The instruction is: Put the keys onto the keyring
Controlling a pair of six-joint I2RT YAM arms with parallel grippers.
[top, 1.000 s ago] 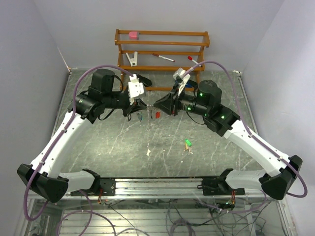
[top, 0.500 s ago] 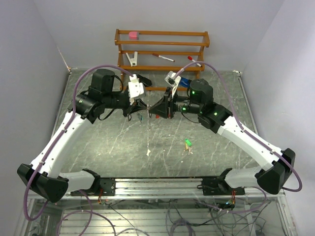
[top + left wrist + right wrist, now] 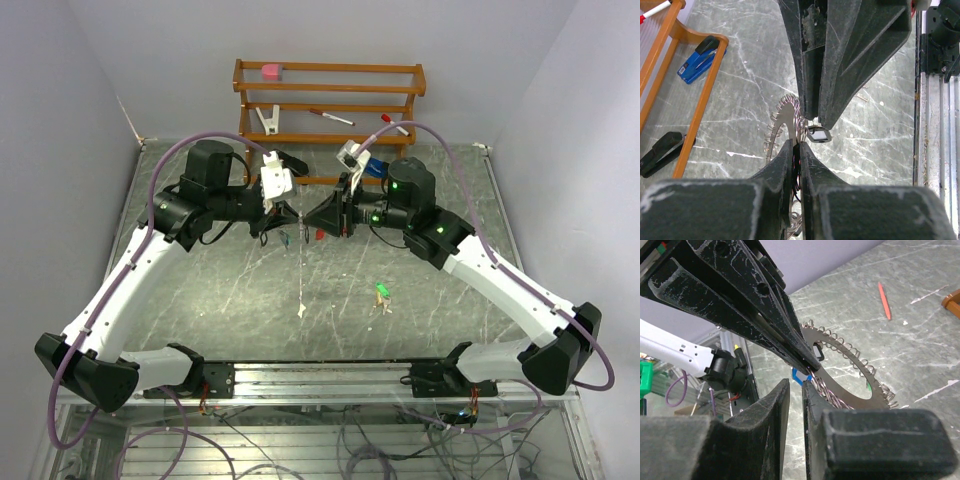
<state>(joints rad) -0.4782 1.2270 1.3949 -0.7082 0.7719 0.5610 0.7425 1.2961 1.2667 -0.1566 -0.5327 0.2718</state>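
Your left gripper (image 3: 796, 150) has its fingers pressed together on the rim of the keyring (image 3: 782, 120), which it holds on edge above the middle of the table (image 3: 200, 290), with small wire loops fringing the ring's outer edge. Your right gripper (image 3: 812, 119) meets it tip to tip from the opposite side. Its fingers are drawn nearly together, leaving only a thin slit. A dark-framed key (image 3: 819, 134) sits at those tips, just beside the ring. I cannot tell whether the fingers are pinching it. A green key (image 3: 381, 291) lies loose on the table, well apart from both grippers. A blue stapler (image 3: 699, 59) lies under the wooden rack (image 3: 330, 100) at the far edge.
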